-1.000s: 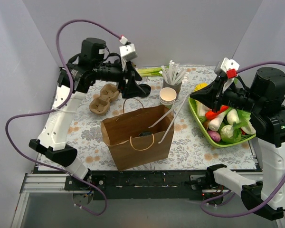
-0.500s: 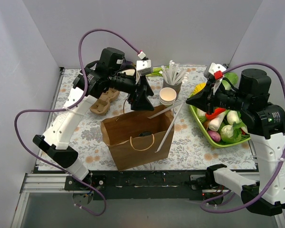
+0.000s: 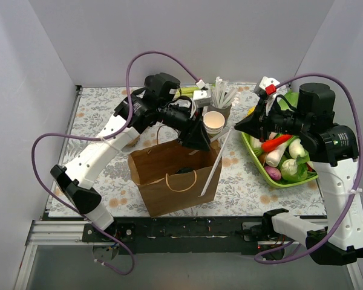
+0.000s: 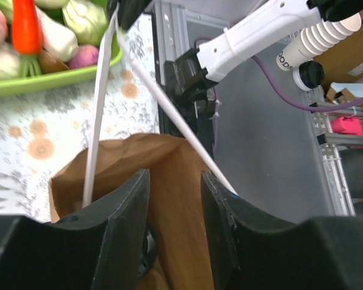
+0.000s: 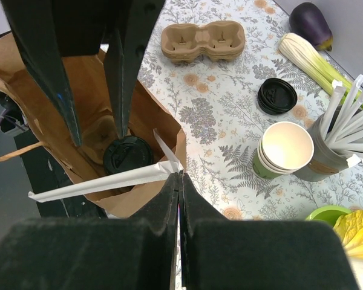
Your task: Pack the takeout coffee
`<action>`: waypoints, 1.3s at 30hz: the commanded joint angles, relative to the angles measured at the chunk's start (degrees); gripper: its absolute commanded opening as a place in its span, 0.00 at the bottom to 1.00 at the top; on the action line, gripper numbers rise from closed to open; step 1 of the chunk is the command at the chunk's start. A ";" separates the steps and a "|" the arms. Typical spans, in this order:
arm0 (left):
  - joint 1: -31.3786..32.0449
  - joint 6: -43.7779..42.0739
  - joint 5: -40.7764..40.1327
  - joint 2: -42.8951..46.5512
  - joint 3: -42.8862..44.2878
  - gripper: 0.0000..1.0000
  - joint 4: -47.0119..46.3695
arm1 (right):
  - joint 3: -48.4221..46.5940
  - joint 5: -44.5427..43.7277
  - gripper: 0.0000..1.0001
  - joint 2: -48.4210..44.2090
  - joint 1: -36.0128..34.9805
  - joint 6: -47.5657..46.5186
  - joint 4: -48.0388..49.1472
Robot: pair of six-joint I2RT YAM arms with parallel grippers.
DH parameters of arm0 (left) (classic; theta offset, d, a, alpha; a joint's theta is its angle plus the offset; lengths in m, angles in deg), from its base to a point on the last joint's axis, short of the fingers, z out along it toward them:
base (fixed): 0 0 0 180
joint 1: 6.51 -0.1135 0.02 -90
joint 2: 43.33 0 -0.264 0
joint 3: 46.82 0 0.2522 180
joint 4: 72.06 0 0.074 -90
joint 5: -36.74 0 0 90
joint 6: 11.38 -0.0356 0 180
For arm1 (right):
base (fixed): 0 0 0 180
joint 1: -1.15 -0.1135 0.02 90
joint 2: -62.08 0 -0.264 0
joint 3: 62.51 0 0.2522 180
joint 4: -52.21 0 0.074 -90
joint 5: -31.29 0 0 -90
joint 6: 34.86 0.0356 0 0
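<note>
The takeout coffee stands inside the brown paper bag (image 3: 169,187); only its black lid (image 5: 128,156) shows, as a dark patch (image 3: 184,171) from above. My left gripper (image 3: 201,145) hangs over the bag's back rim, and its fingers (image 5: 122,90) are above the mouth. They stand apart with the bag's inner wall (image 4: 175,181) behind the gap. My right gripper (image 5: 180,175) is shut on the ends of two white paper-wrapped straws (image 3: 216,160), which stick out over the bag.
A stack of lidless cups (image 5: 284,150) and a holder of wrapped straws (image 5: 336,142) stand behind the bag. A loose black lid (image 5: 277,95), a cardboard cup carrier (image 5: 202,41) and a leek (image 5: 314,60) lie further back. A green tray (image 3: 272,180) of vegetables sits at right.
My left arm swung right from the cup carrier to above the bag, and its jaws narrowed. My right gripper shifted slightly left, still holding the straws.
</note>
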 commanded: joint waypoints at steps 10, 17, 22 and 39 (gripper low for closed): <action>0.49 10.11 8.73 -1.44 -3.53 0.42 -7.25 | -1.15 -1.00 0.01 -0.36 0.28 0.67 1.90; 1.36 11.68 11.47 -3.73 -1.95 0.48 -8.48 | -0.80 -2.14 0.01 -0.10 0.19 0.76 1.90; 2.59 13.71 8.65 -4.17 -2.04 0.56 -10.77 | -0.45 -2.67 0.01 -0.10 0.28 0.93 2.25; 5.06 12.84 4.17 -7.51 2.71 0.00 -9.11 | -0.35 -5.38 0.01 0.16 0.19 1.02 1.99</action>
